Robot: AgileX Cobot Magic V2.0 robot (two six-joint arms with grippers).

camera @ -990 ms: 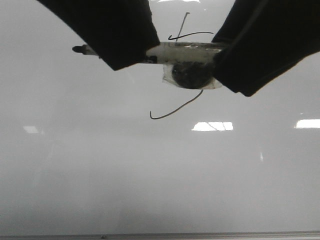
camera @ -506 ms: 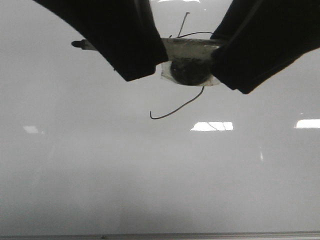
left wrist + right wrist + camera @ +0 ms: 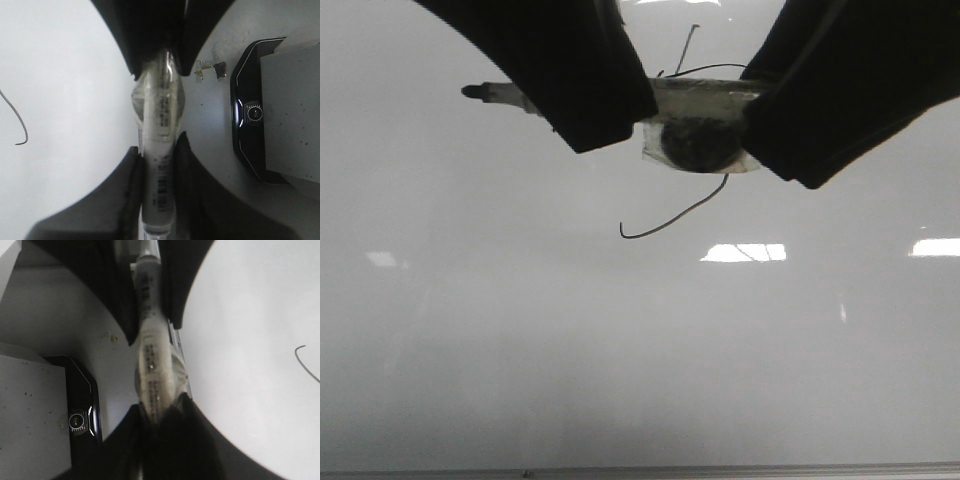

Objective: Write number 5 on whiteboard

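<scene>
On my front feed the number 5 (image 3: 672, 220) sits in the upper middle of the whiteboard (image 3: 620, 340): a thin black line, its slanted stem and top bar showing just above the marker (image 3: 695, 100), its wide open curve trailing out below and ending in a small hook toward the left. The middle of the digit is hidden behind the marker and the arms. I also see the curve's tail in the left wrist feed (image 3: 17, 122) and a short piece of it in the right wrist feed (image 3: 306, 362).

The marker lies roughly level across the front view, its dark tip (image 3: 475, 92) pointing left and free of the fingers. A wad of clear tape around a dark lump (image 3: 698, 148) hangs under its barrel.

The left gripper (image 3: 595, 95) is pinching the marker near the tip end; in its wrist feed I see its fingers (image 3: 192, 165) pressed against either side of the printed barrel (image 3: 159, 165). The right gripper (image 3: 790, 110) is at the other end, its fingers (image 3: 195, 440) open loosely around the barrel (image 3: 150, 365) in its wrist feed.

The whiteboard is glossy grey-white, with bright rectangular glare patches (image 3: 742, 252) below the digit and a thin metal strip (image 3: 720, 468) along its near edge. Both wrist feeds show a black camera housing (image 3: 255, 115) beside the surface.
</scene>
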